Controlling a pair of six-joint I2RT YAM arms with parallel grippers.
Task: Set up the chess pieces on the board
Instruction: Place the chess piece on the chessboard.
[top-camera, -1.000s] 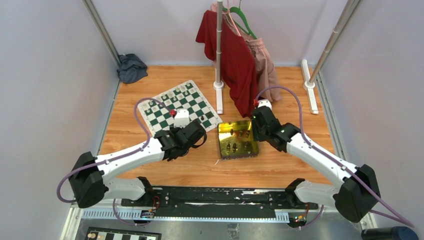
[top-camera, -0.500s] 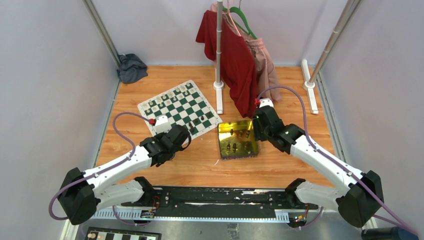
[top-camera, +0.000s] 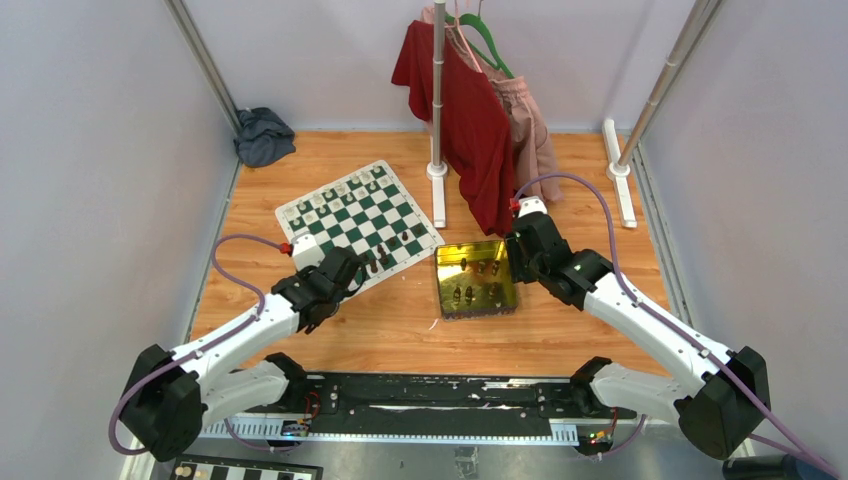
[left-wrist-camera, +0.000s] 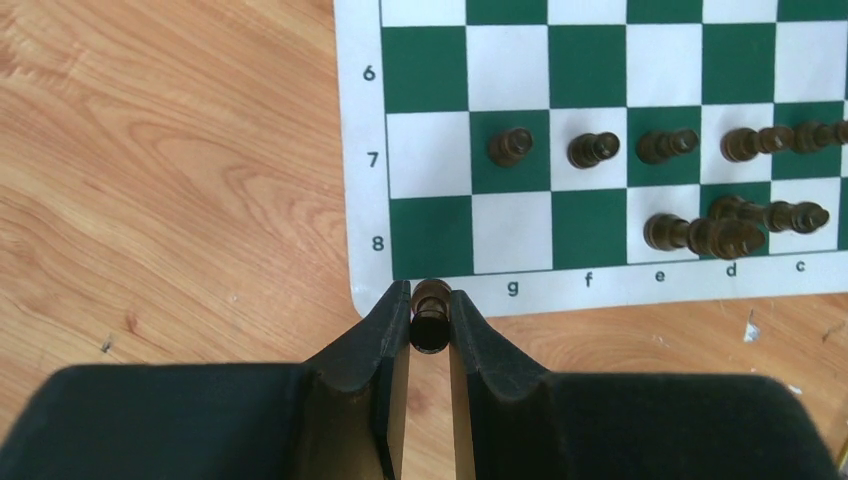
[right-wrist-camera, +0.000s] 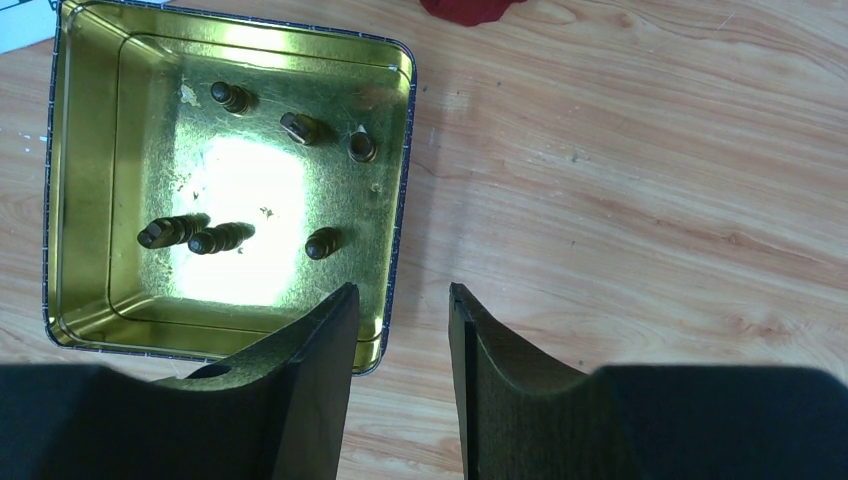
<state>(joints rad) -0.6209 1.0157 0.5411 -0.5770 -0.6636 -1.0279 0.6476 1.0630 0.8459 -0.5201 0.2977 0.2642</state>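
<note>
— What has the left gripper (left-wrist-camera: 430, 300) got?

— Its jaws are pinched almost closed on one dark piece (left-wrist-camera: 431, 328). The piece points end-on at the wrist camera, so I cannot tell which kind it is. It hangs just over the white border of the board (left-wrist-camera: 365, 200), at the h8 corner.

— And the squares nearby?

— h8, g8, f8 and h7 are bare. Dark pawns (left-wrist-camera: 594, 150) stand along rank seven from g onward, with taller men (left-wrist-camera: 700, 235) around e8 and d8.

— So the step is placing?

— I judge so. The next move calls for carrying the piece over its square, lowering it upright, then parting the jaws.

— The right gripper (right-wrist-camera: 400, 292)?

— Partly open and holding nothing. It is over the right edge of the gold tin (right-wrist-camera: 75, 150), where several dark chessmen (right-wrist-camera: 220, 238) wait.
</note>
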